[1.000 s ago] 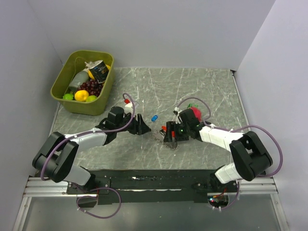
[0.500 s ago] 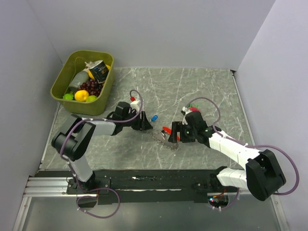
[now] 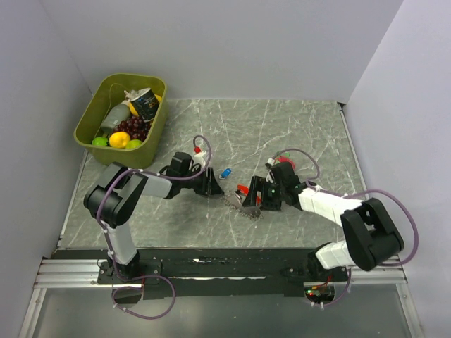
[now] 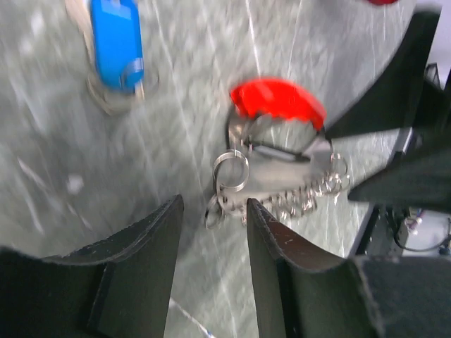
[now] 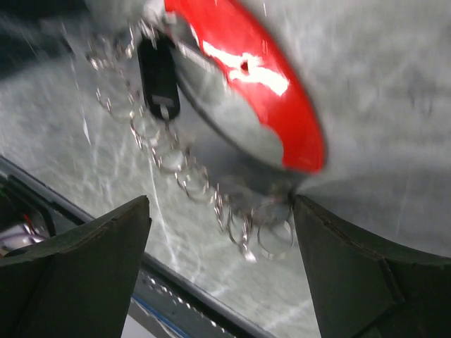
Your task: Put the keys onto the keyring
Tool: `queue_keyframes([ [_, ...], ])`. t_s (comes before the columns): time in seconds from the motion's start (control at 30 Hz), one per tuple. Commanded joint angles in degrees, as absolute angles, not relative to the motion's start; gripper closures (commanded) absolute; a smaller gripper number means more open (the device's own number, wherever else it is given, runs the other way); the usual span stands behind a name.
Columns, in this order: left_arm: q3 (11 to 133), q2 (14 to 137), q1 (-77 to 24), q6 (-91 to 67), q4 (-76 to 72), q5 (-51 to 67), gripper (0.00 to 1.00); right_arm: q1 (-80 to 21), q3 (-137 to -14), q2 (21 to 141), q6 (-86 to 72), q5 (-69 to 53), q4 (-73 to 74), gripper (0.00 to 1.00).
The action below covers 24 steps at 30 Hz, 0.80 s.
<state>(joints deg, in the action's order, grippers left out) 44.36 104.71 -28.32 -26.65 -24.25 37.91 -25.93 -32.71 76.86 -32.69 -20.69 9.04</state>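
Around the keyring (image 3: 243, 189), left gripper (image 3: 215, 189) and right gripper (image 3: 251, 200) have drawn nearer, jaws apart, empty.

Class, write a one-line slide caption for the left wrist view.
Left gripper, jaws apart, faces the red keyring and chain; the blue-headed key lies separate on the table.

The top view is bright and evenly lit from overhead, with only soft, short shadows under the arms on the table (image 3: 296, 127) and beside the bin (image 3: 86, 121), no harsh glare, and everything sharp. The left wrist view is smeared by motion blur, so the key (image 4: 116, 44) and keyring (image 4: 278, 102) have soft edges, and the left gripper's fingers (image 4: 141, 271) are dark and unfocused. The right wrist view is blurrier: a white highlight glares on the red clip, the chain (image 5: 190, 176) streaks, and the right gripper's fingers (image 5: 74, 271) are near-black shapes.
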Motion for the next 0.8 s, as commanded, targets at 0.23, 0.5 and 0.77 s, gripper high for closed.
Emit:
queue_keyframes([
  [0.23,37.27,95.63,-34.62,-27.6,-27.43,36.66,0.55,-23.47,-47.7,89.02,-26.46,-23.02,4.13,0.1],
  [0.5,36.04,86.84,-34.81,-25.31,-17.41,24.01,0.5,-23.2,-51.68,90.09,-23.91,-20.66,6.32,0.1],
  [0.77,33.84,85.34,-30.94,-28.38,-20.56,30.58,0.51,-23.2,-48.78,82.8,-21.45,-19.6,8.0,0.1],
])
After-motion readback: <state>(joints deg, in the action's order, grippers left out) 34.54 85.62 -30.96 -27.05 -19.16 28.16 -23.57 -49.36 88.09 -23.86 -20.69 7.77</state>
